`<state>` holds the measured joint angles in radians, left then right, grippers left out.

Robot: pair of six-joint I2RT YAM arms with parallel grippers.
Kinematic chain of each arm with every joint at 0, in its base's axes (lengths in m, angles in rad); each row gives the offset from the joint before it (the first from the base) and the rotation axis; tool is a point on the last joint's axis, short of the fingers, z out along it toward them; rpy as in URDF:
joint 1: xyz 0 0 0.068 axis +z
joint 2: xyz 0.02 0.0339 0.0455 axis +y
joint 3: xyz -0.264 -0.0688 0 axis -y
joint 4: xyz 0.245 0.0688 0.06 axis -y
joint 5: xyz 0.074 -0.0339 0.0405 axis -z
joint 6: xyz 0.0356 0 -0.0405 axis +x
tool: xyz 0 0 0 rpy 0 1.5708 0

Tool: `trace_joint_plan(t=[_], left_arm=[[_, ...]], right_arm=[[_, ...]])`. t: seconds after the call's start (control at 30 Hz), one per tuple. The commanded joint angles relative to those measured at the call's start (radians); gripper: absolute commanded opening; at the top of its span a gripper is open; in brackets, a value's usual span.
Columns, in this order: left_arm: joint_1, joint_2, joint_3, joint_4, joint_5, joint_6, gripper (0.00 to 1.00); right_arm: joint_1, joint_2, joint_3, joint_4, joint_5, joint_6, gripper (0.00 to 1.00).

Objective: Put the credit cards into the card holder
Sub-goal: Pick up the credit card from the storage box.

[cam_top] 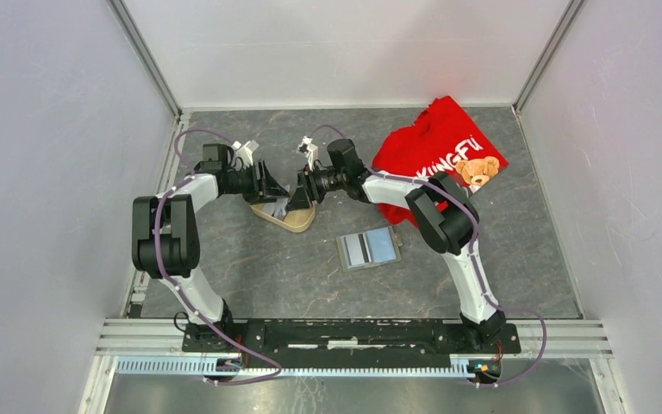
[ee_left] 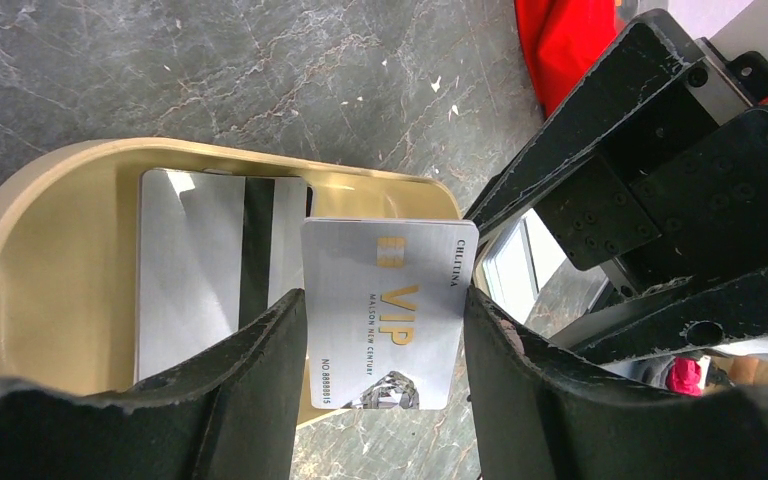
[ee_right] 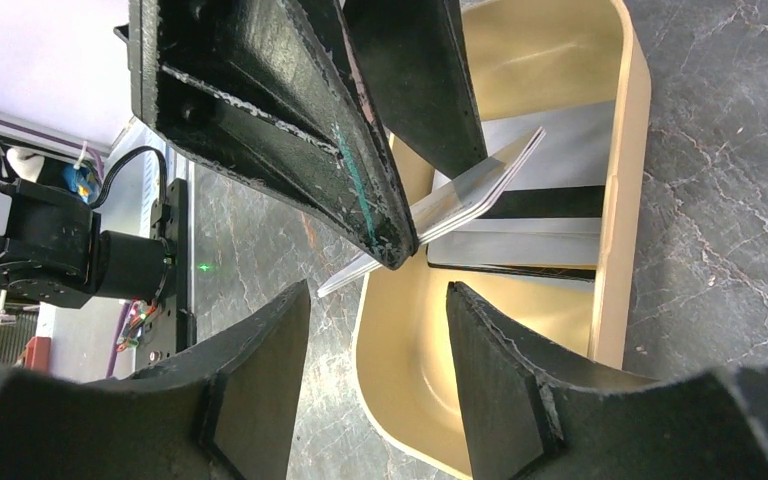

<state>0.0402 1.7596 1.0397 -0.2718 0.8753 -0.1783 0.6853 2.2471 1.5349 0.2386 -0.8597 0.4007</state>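
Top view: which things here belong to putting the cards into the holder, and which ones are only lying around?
Belong to the job:
VIP card, gripped by the left gripper
other cards, lying in the beige tray
card holder, open on the table

Only lying around:
red shirt
beige tray itself, merely a container

Probably a lab: white-panelled cell (cam_top: 52, 129), aluminium rails (cam_top: 138, 333).

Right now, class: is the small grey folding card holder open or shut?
Open: the card holder lies spread flat, pale inner pockets and dark stripe facing up.
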Motion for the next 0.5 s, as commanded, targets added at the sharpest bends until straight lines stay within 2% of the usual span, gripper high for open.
trace_joint_plan(t=[0.0, 0.47], left_arm=[[0.008, -0.028, -0.004, 0.041, 0.051, -0.040, 0.37], [0.015, -0.023, -0.006, 0.043, 0.057, -0.045, 0.38]], right_arm=[[0.005, 0.013, 0.050, 0.038, -0.010, 0.021, 0.58], [0.002, 0.025, 0.061, 0.019, -0.005, 0.009, 0.54]])
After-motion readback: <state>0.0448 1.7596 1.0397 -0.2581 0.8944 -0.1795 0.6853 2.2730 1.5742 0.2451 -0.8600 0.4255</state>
